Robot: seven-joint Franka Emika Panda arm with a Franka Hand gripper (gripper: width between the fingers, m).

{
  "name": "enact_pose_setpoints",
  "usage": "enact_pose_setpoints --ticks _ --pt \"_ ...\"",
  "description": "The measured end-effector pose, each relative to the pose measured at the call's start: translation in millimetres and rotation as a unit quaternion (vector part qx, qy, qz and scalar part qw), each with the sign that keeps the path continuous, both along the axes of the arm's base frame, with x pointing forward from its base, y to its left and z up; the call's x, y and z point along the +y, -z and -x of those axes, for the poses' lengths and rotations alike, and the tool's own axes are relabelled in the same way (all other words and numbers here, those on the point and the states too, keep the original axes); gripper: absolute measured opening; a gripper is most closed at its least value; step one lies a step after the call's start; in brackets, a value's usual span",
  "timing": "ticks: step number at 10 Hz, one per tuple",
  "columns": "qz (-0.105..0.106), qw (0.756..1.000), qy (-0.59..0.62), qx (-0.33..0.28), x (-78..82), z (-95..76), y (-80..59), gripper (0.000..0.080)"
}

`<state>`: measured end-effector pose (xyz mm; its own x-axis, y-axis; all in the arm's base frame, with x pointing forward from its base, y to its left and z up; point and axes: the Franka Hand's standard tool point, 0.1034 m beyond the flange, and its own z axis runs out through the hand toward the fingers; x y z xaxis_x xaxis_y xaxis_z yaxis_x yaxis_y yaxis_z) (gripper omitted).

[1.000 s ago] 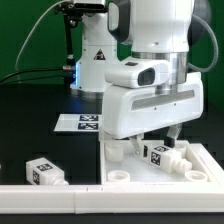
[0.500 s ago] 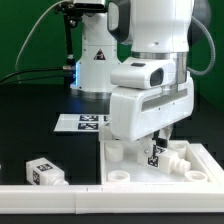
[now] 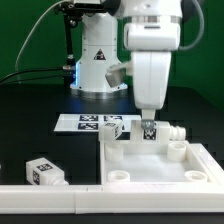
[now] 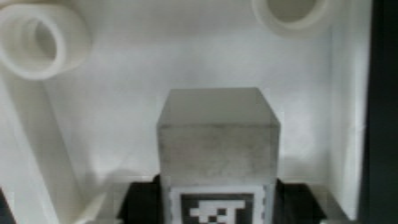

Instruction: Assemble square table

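Note:
The white square tabletop (image 3: pixel 160 168) lies with its raised rim and round corner holes up, at the exterior view's lower right. My gripper (image 3: pixel 149 131) hangs straight down over its far edge, shut on a white blocky leg (image 3: pixel 150 133) with a black-and-white tag. In the wrist view the leg (image 4: pixel 222 140) sits between my black fingers (image 4: pixel 146 200), above the slab (image 4: pixel 125 110) and between two of its round holes (image 4: pixel 36 45). Another tagged leg (image 3: pixel 118 127) lies just behind the slab's far left corner. A third leg (image 3: pixel 45 170) lies on the black table at lower left.
The marker board (image 3: pixel 85 122) lies flat behind the slab. A long white rail (image 3: pixel 50 196) runs along the front edge. The held leg's threaded end points to the right. The robot base (image 3: pixel 95 60) stands at the back.
The wrist has risen and turned about its upright axis, still pointing down. The leg that lay on the slab is now held level in my gripper near the slab's far edge.

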<state>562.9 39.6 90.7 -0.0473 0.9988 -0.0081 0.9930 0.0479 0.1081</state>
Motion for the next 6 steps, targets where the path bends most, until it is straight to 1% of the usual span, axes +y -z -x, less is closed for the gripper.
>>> enact_pose_setpoints --ticks 1,3,4,5,6 --pt "0.001 1.0 -0.031 -0.005 -7.6 -1.5 -0.8 0.0278" --pt "0.016 0.996 -0.092 -0.004 -9.3 -0.6 1.3 0.0279" --pt "0.03 0.99 -0.138 -0.003 -7.2 1.1 0.9 0.0279" --pt "0.049 0.975 -0.218 0.001 7.0 12.0 0.3 0.0279" --pt "0.055 0.954 -0.295 0.011 19.8 31.9 2.0 0.0279"
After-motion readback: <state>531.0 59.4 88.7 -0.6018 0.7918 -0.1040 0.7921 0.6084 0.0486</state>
